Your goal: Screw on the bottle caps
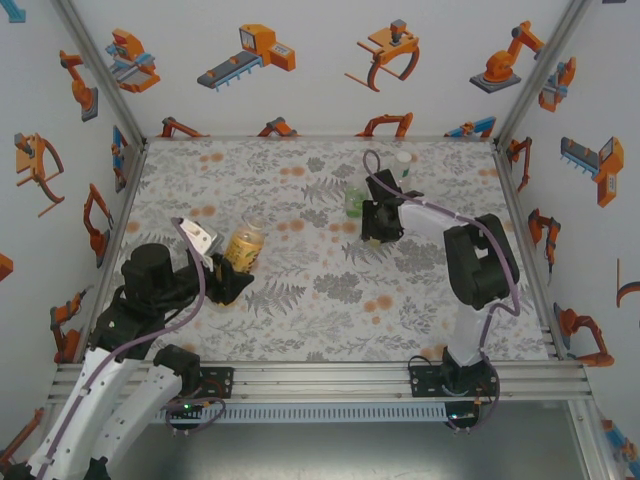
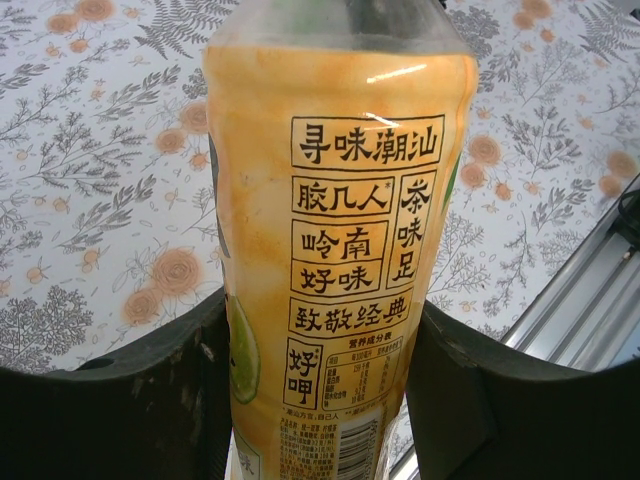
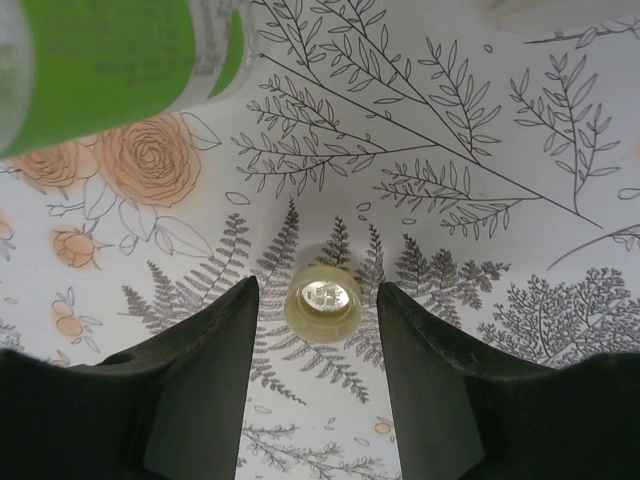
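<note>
The left tool (image 1: 238,270) was closed on the yellow-amber bottle (image 1: 245,243), over the left part of the flowered counter (image 1: 300,320). From the left wrist, the bottle (image 2: 340,250) rose between the two dark fingers (image 2: 150,400), which pressed against its label on both sides. The bottle blocked only the middle of the counter behind it. A metal rail (image 2: 590,290) ran along the counter's edge at the right of that view.

The right tool (image 1: 375,228) hung low over the counter, right of centre, with its fingers spread apart and gripping nothing. From the right wrist, the pale cap (image 3: 322,300) lay on the counter between the two fingers (image 3: 200,380). A narrow strip of counter showed on each side of it, so neither finger touched it. Its hollow side faced the camera.

The green-labelled bottle (image 1: 357,198) stood just beyond the right tool and slightly to its left. From the right wrist its green label (image 3: 110,60) filled the upper left corner, near the cap but apart from it. The tall clear bottle (image 1: 403,163) stood farther back, near the rear wall and apart from the green-labelled one. From above, the cap showed just at the front edge of the right tool.
</note>
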Available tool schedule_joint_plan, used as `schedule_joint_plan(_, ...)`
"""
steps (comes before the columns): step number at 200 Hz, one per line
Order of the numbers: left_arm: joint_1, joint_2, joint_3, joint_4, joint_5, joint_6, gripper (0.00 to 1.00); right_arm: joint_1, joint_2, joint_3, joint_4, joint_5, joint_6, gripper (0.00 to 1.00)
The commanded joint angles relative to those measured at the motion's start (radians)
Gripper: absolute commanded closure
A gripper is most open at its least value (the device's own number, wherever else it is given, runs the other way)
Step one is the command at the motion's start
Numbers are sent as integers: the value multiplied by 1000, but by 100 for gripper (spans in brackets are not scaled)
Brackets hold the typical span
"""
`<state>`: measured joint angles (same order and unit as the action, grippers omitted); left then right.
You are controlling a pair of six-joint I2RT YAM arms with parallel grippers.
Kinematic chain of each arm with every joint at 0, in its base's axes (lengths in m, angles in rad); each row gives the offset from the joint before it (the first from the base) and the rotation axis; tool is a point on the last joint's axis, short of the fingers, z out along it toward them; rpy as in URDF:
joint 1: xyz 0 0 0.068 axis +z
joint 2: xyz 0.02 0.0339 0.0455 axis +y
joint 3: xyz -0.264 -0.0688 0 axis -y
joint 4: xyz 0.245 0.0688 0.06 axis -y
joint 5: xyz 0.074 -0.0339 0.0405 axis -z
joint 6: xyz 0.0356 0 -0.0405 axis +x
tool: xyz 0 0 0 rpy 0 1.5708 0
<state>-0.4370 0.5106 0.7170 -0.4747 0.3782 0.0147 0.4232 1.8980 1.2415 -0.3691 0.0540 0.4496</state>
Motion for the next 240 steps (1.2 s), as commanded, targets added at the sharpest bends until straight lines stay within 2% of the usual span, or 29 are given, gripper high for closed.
schedule_joint_plan(1,0,-15,-14,-12,-12,19,100,1,19,29,20,10,18,53)
schedule_joint_plan(45,0,-13,-13,-22,-10,26,100,2,30,22,8,7,24,57)
schedule_joint_plan(240,1,-39,-30,-15,-13,-2,100,15,-8,44,-83,26,20,60)
